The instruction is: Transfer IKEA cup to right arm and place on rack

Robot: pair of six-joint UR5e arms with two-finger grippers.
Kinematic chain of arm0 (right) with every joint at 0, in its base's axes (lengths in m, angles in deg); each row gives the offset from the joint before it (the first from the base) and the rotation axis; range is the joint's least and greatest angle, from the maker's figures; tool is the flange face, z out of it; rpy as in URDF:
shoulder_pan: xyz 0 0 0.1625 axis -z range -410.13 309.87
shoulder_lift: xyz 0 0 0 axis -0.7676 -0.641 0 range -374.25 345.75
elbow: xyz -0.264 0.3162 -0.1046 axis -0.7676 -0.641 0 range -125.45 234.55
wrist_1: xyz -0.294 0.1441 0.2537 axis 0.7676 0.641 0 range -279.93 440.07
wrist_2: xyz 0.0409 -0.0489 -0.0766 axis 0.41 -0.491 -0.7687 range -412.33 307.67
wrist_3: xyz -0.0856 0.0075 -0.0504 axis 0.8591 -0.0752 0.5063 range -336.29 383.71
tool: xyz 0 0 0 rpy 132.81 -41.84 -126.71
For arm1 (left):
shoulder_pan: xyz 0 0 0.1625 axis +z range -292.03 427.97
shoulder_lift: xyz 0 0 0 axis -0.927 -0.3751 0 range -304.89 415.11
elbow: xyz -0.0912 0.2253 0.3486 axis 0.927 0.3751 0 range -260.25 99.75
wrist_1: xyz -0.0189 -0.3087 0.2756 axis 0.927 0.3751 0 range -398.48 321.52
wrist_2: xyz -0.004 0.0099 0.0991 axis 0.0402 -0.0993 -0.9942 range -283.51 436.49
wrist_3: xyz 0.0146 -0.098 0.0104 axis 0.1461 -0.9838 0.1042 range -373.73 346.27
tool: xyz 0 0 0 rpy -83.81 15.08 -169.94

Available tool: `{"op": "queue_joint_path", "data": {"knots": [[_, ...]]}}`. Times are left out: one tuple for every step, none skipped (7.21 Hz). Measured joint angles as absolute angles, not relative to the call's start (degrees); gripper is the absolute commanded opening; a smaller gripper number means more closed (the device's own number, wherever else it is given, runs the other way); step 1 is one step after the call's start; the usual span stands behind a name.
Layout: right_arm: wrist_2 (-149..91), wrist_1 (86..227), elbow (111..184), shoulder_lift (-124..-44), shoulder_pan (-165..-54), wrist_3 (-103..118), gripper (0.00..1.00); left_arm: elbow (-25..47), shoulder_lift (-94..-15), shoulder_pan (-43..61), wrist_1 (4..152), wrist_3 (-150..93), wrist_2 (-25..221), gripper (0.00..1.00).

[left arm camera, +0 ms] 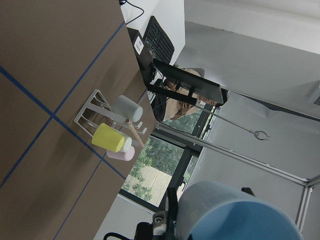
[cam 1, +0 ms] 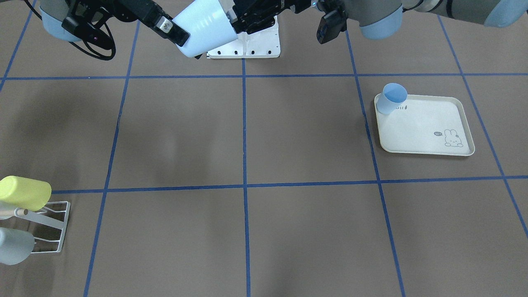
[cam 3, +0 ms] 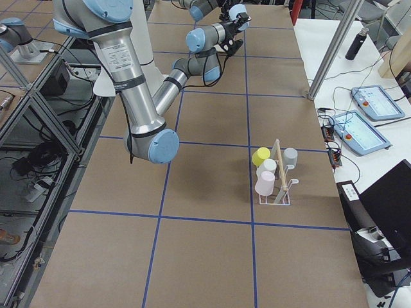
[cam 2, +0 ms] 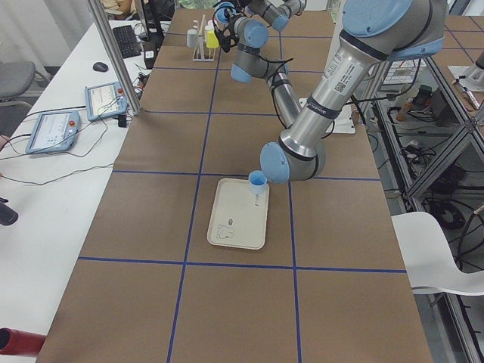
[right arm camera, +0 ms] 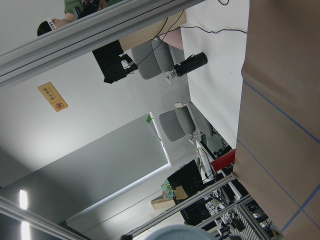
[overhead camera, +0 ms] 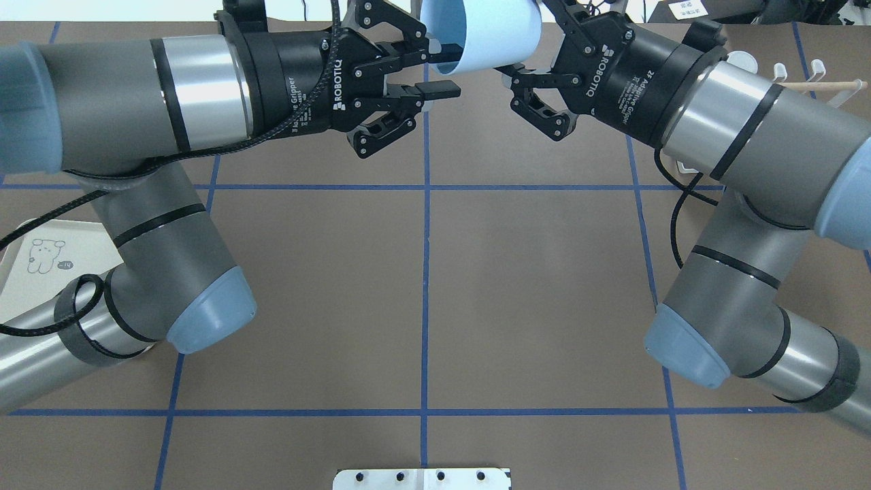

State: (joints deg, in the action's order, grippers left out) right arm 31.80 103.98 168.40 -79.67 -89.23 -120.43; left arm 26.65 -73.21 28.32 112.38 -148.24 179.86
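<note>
Light-blue IKEA cup [overhead camera: 490, 34] is up in the air between the two arms, lying on its side with the mouth facing the left gripper [overhead camera: 449, 68]. The right gripper [overhead camera: 527, 41] is clamped across the base end, so that one's got it. The left one's jaws are only slightly open: lower finger clear under the cup, upper one right at the rim, can't tell if it touches. The rack [cam 1: 41, 219] sits well away on the right arm's side, with a yellow cup [cam 1: 24, 192] and a grey cup [cam 1: 14, 245] on it.
</note>
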Motion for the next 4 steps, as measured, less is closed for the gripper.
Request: {"op": "queue_joint_path", "data": {"knots": [[31.78,104.02,168.51,-79.89,-89.42,-119.84,0.31,27.87,-71.46,27.89,112.20,-147.88,180.73,1.00],[31.68,104.12,168.53,-80.74,-89.76,-116.94,0.31,30.02,-67.34,26.80,112.12,-146.45,182.51,1.00],[31.49,104.24,168.51,-82.52,-90.14,-110.95,0.31,31.88,-62.43,25.05,111.96,-143.08,184.53,1.00],[31.04,104.36,168.36,-84.84,-90.67,-103.52,0.31,32.91,-56.80,22.88,111.34,-137.29,186.73,1.00]]}}
